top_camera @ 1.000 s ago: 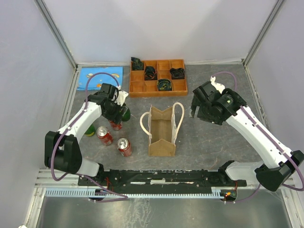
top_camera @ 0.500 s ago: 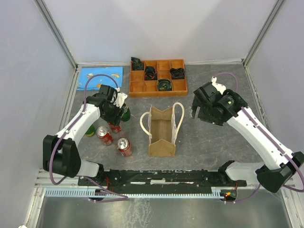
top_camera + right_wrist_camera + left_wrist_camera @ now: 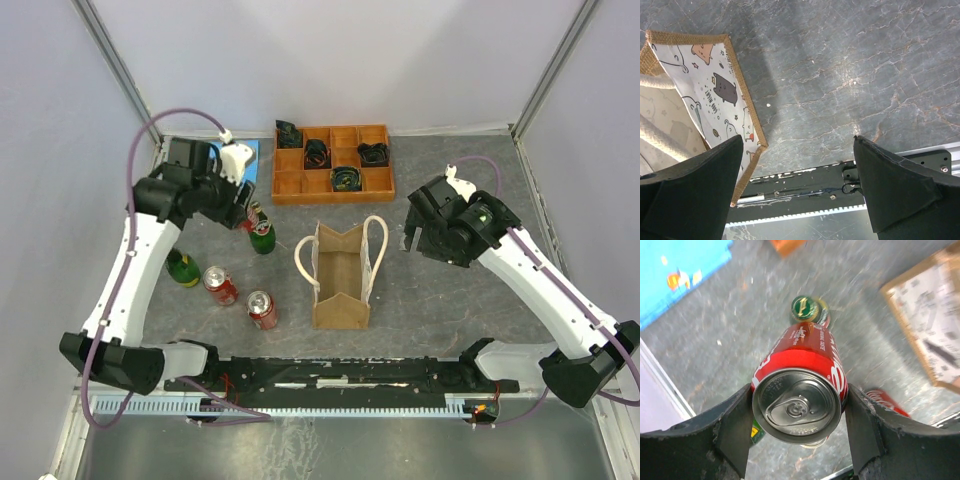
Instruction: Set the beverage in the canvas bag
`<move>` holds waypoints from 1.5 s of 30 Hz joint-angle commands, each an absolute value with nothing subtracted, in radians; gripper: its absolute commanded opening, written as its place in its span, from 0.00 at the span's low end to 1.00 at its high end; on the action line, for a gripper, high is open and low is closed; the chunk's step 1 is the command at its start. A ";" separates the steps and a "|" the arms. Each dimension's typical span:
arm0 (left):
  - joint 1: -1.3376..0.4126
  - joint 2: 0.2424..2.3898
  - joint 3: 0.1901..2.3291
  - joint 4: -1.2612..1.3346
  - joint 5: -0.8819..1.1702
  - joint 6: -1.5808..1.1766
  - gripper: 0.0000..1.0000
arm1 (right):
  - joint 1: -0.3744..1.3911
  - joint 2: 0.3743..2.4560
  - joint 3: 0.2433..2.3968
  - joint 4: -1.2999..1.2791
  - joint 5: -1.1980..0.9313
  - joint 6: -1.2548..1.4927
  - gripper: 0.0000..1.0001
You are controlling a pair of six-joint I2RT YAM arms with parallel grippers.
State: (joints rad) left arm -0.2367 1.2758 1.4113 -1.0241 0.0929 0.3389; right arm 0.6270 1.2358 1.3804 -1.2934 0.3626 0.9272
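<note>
Left wrist: you have the red cola can (image 3: 805, 357) clenched in your left gripper (image 3: 797, 390), clear of the table (image 3: 430, 300) so it can travel
Canvas bag (image 3: 341, 308): upright, mouth open, well right of the can, ready to receive it
Right gripper (image 3: 798, 137): spread wide, empty, beside the bag, perhaps to steady it
</note>
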 commanded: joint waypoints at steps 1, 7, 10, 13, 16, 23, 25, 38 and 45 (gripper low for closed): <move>-0.248 1.286 1.698 -1.066 0.312 0.359 0.03 | 0.624 1.224 1.387 -1.263 0.373 0.930 0.99; -0.333 1.439 2.055 -1.178 0.309 0.350 0.03 | 0.624 1.227 1.399 -1.261 0.379 0.925 0.99; -0.407 1.490 2.143 -1.187 0.314 0.350 0.03 | 0.624 1.211 1.391 -1.259 0.387 0.930 0.99; -0.543 1.533 2.160 -1.179 0.314 0.345 0.03 | 0.625 1.198 1.385 -1.264 0.393 0.933 0.99; -0.656 1.573 2.149 -1.172 0.302 0.331 0.03 | 0.624 1.193 1.397 -1.281 0.399 0.936 0.99; -0.750 1.589 2.040 -1.158 0.275 0.368 0.03 | 0.625 1.145 1.387 -1.308 0.415 0.958 0.99; -0.774 1.579 1.970 -1.128 0.272 0.374 0.03 | 0.625 1.135 1.375 -1.313 0.420 0.962 0.99; -0.859 1.614 1.683 -0.834 0.158 0.299 0.03 | 0.626 1.085 1.355 -1.348 0.442 0.982 0.99; -0.864 1.650 1.565 -0.706 0.105 0.258 0.03 | 0.624 1.075 1.350 -1.356 0.446 0.986 0.99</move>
